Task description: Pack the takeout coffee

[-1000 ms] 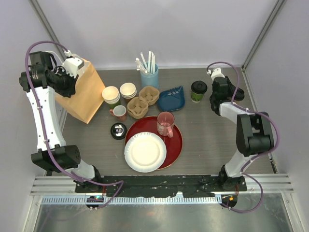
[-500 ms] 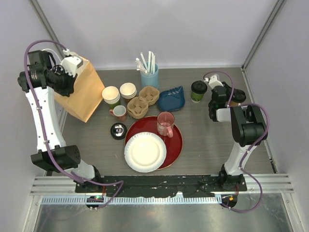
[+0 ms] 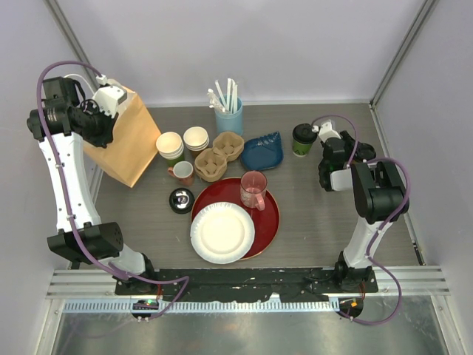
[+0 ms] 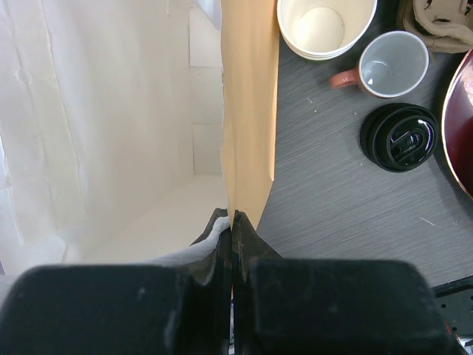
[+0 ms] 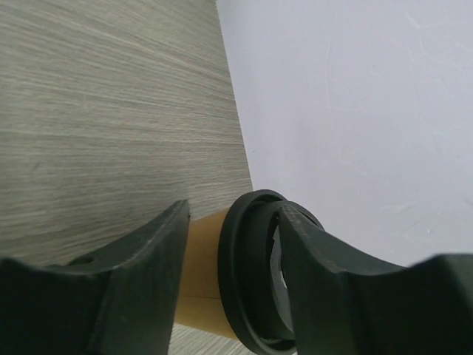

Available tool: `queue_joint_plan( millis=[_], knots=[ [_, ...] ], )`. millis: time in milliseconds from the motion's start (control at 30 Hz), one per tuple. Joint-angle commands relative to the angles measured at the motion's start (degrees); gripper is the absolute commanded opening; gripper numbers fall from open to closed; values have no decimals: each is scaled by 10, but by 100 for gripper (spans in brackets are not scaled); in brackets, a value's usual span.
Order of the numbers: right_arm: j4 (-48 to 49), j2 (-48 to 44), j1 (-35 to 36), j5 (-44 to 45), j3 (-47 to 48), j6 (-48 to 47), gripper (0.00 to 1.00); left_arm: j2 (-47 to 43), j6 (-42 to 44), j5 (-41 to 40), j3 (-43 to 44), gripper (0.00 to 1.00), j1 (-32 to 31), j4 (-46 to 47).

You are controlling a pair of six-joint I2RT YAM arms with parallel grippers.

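Observation:
My left gripper (image 4: 232, 216) is shut on the top edge of the brown paper bag (image 3: 127, 148) at the far left, holding its mouth open; the pale inside (image 4: 111, 126) shows. The green-sided cup (image 3: 304, 139) with a black lid stands at the back right, just left of my right arm (image 3: 336, 159). The kraft-brown cup (image 5: 205, 274) with a black lid shows in the right wrist view. It stands upright at my right gripper's opening fingers, near the right wall.
Stacked lidless cups (image 3: 170, 146), a pulp cup carrier (image 3: 218, 155), a blue holder with utensils (image 3: 228, 115) and a blue dish (image 3: 262, 151) stand mid-back. A pink mug (image 3: 253, 190) and a white plate (image 3: 222, 233) sit on the red plate (image 3: 275, 218). A small mug (image 3: 182, 172) and a black lid (image 3: 181, 200) lie nearby.
My right arm has lowered its hand a little, the gripper turning beside the green cup. The left arm and the bag have not moved.

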Motion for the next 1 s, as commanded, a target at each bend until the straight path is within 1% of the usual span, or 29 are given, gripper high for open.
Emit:
queue_joint_plan(
  millis=[0, 33, 100, 167, 200, 267, 367, 400, 433, 467, 500, 533, 567, 600, 633, 700, 767, 800, 867, 967],
  knots=[
    [-7, -57, 11, -21, -7, 42, 61, -15, -3, 10, 20, 0, 2, -39],
    [-23, -64, 13, -34, -8, 46, 64, -15, -2, 11, 20, 0, 2, -40],
    [-36, -82, 19, -43, -12, 54, 66, -17, 0, 11, 19, 0, 1, -40],
    [-42, -95, 23, -45, -17, 63, 74, -18, 2, 12, 19, 0, 2, -40],
    [-49, -115, 25, -46, -18, 76, 75, -19, 2, 12, 18, 0, 2, -39],
    [-78, -138, 30, -54, -15, 94, 83, -19, 3, 13, 18, 0, 1, -40],
    [-167, -204, 35, -70, 10, 168, 84, -22, 3, 13, 17, 0, 2, -40],
    [-242, -222, 34, -72, 30, 196, 84, -24, 3, 16, 16, 0, 2, -40],
    [-284, -255, 34, -74, 39, 265, 74, -25, 3, 16, 16, 0, 2, -40],
    [-328, -271, 32, -88, 46, 302, 64, -26, 2, 18, 17, 0, 2, -40],
    [-398, -286, 29, -97, 43, 350, 31, -26, 1, 17, 18, 0, 2, -40],
    [-418, -320, 18, -108, 33, 430, 20, -27, 1, 16, 19, 0, 2, -40],
    [-432, -336, 9, -121, 18, 469, 12, -27, 2, 16, 19, 0, 2, -40],
    [-444, -355, -4, -145, -15, 507, 1, -26, 2, 13, 20, 0, 2, -39],
    [-448, -383, -38, -161, -32, 590, 1, -25, 2, 9, 21, 0, 2, -37],
    [-453, -408, -107, -219, -71, 672, 1, -23, 2, -2, 21, 0, 2, -35],
    [-457, -431, -163, -231, -92, 779, 1, -22, 2, -8, 20, 0, 1, -30],
    [-457, -435, -171, -232, -107, 801, 1, -21, 1, -10, 19, 0, 2, -28],
    [-470, -445, -176, -195, -117, 850, 1, -24, 0, -9, 18, 0, 2, -26],
    [-456, -452, -181, -184, -147, 892, 1, -27, -3, -9, 19, 0, 2, -26]
  ],
)
